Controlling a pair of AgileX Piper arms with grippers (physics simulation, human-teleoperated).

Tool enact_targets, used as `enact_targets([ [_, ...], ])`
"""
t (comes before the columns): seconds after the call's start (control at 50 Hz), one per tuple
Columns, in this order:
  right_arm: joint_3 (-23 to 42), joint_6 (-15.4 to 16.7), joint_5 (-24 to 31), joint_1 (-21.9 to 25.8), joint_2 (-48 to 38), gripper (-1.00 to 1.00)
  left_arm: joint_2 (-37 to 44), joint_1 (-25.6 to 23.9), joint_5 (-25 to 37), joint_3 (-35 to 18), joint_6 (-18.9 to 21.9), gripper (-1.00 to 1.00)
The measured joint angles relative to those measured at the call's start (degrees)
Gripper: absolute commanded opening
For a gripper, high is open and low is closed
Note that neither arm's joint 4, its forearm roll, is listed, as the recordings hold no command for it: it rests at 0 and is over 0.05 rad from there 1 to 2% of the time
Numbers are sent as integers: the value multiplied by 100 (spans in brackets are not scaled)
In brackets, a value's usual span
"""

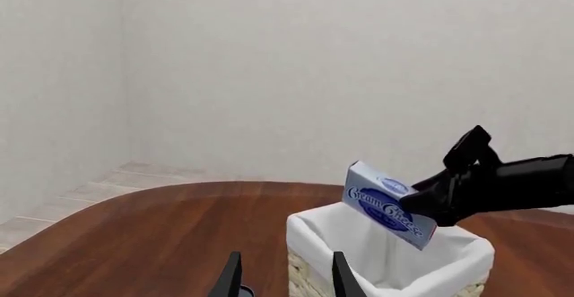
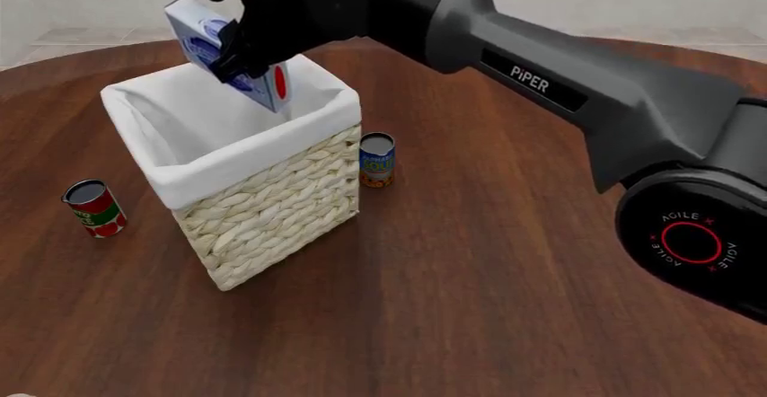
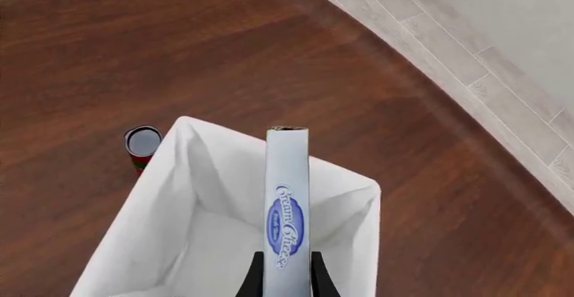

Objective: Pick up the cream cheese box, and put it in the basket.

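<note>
My right gripper [image 2: 240, 42] clamps one box [image 2: 222, 51] over one basket [image 2: 269, 208]; two cans [image 2: 376, 160] stand on the table; left gripper [image 1: 285, 277] gapes empty.

Can [image 2: 376, 160] label too small

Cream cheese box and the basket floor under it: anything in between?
Nothing. The right wrist view shows the cream cheese box held over the basket, with only bare white liner below. The right end effector grips it.

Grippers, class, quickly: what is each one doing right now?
Left gripper: open, holding nothing.
Right gripper: closed on the cream cheese box, held over the basket.
</note>
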State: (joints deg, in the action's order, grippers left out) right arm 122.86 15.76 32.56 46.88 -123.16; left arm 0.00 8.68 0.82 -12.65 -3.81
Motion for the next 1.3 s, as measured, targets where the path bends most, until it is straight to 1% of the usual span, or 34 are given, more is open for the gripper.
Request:
enact_targets([
  [1.06, 3, -127, -1, 30, -118, -100, 0, 68, 324, -499, -105, 100],
  [1.3, 66, -138, 11, 19, -157, -100, 0, 82, 478, -706, -144, 100],
])
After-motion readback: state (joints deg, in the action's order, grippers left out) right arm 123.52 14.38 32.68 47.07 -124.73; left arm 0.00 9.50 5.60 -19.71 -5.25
